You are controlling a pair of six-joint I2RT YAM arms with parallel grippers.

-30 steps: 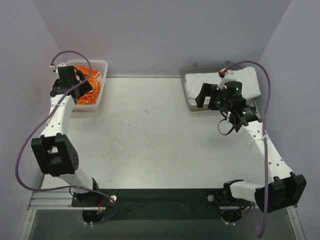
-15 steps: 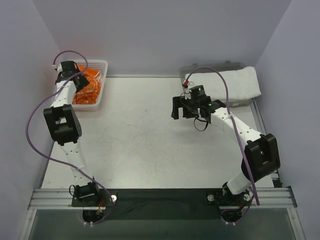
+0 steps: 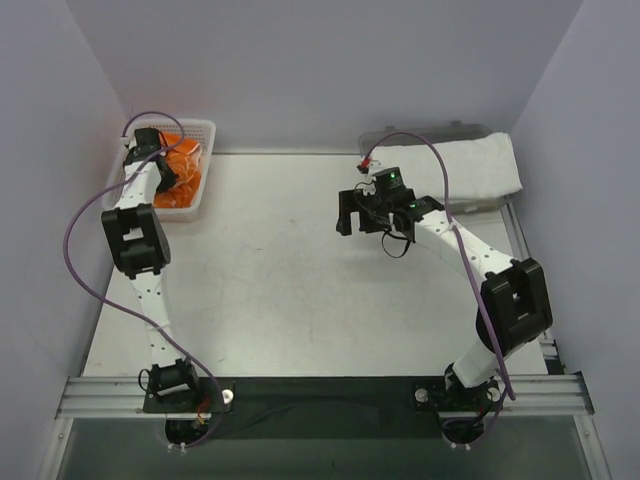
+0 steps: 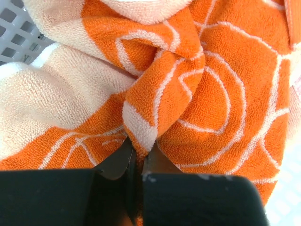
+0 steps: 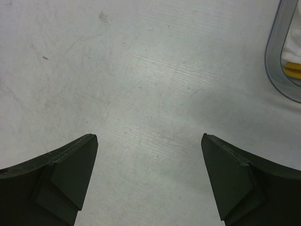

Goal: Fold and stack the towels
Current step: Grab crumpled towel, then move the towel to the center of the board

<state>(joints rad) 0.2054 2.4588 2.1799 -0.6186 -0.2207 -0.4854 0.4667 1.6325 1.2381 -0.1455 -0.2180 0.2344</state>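
An orange-and-white towel (image 3: 180, 175) lies bunched in the white mesh basket (image 3: 207, 160) at the back left. My left gripper (image 3: 163, 165) is down in that basket, shut on a fold of the orange towel (image 4: 197, 94); its jaws pinch the cloth between them at the left gripper (image 4: 139, 149). A folded white towel (image 3: 460, 168) rests on the grey tray (image 3: 372, 148) at the back right. My right gripper (image 3: 352, 212) hangs open over bare table, left of the tray, with nothing between its fingers (image 5: 70, 174). The right gripper (image 5: 149, 141) sees mostly tabletop.
The grey tray's rounded corner (image 5: 277, 70) shows at the right edge of the right wrist view, with white and yellow cloth (image 5: 294, 68) inside. The grey tabletop (image 3: 290, 280) spreads between basket and tray. Purple walls close in left, right and behind.
My left gripper has gone from open to shut on the orange towel in the basket. My right arm swung left off the tray and out over the table, staying open.
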